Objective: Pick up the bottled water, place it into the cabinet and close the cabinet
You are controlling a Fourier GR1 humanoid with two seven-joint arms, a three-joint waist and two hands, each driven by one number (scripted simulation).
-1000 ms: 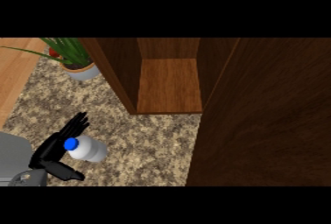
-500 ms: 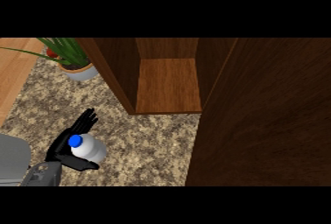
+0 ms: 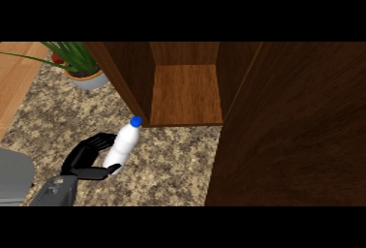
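Note:
The bottled water (image 3: 123, 145) is white with a blue cap and leans with its cap toward the cabinet's lower left corner. My left hand (image 3: 85, 160) is shut on the bottle's lower half, fingers curled round it from the left, over the speckled counter. The wooden cabinet (image 3: 186, 94) stands open straight ahead, its inner shelf bare. Its open door (image 3: 293, 126) fills the right side of the head view. My right hand does not show.
A potted green plant (image 3: 80, 68) stands at the back left beside the cabinet's left wall. The granite counter (image 3: 168, 160) stretches in front of the cabinet. A light wooden strip (image 3: 14, 82) borders the counter at far left.
My left hand has closed round the bottle and carried it up and to the right. The bottle has tipped, so its cap now points at the cabinet's front edge.

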